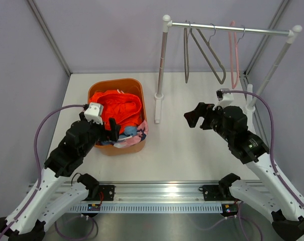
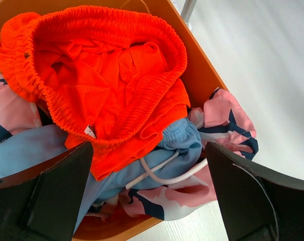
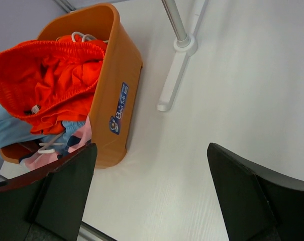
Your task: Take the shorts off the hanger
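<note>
The bright orange shorts lie on top inside an orange basket, over the light blue shorts with a white drawstring and the pink patterned shorts. In the left wrist view the orange shorts, blue shorts and pink shorts fill the basket. Several bare hangers hang on the rack rail. My left gripper is open and empty just above the basket's near side. My right gripper is open and empty above the table, right of the rack post.
The rack's left post stands on a white foot beside the basket; its right post is at the far right. The basket and left post show in the right wrist view. Grey walls enclose the white table.
</note>
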